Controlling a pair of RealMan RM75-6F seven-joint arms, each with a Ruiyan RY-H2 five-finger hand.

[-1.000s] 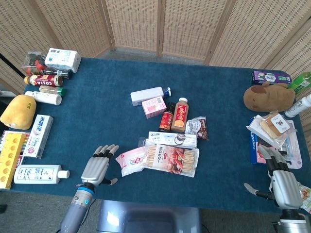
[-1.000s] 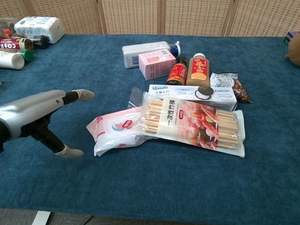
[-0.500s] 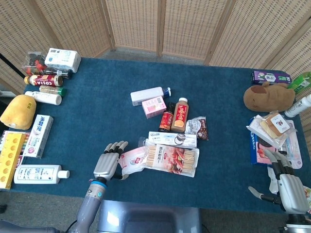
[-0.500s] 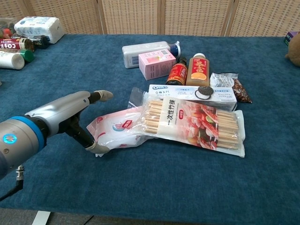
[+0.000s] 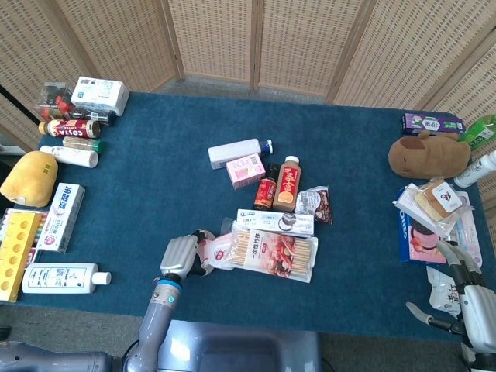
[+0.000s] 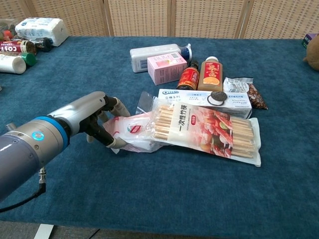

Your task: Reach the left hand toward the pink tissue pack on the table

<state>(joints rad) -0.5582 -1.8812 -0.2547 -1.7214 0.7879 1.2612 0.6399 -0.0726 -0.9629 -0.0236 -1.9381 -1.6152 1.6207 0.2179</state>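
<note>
Left hand (image 6: 94, 117) newly at pink tissue pack (image 6: 130, 130), fingers (image 6: 115, 107) curled around its near end.

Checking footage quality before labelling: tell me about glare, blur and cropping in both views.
Head view: even, soft light, sharp throughout; the right hand is cut by the frame corner. Chest view: the left hand at the pink tissue pack is sharp, its forearm looms large at the near left edge; mild sheen on the chopsticks packet, print still readable.
</note>
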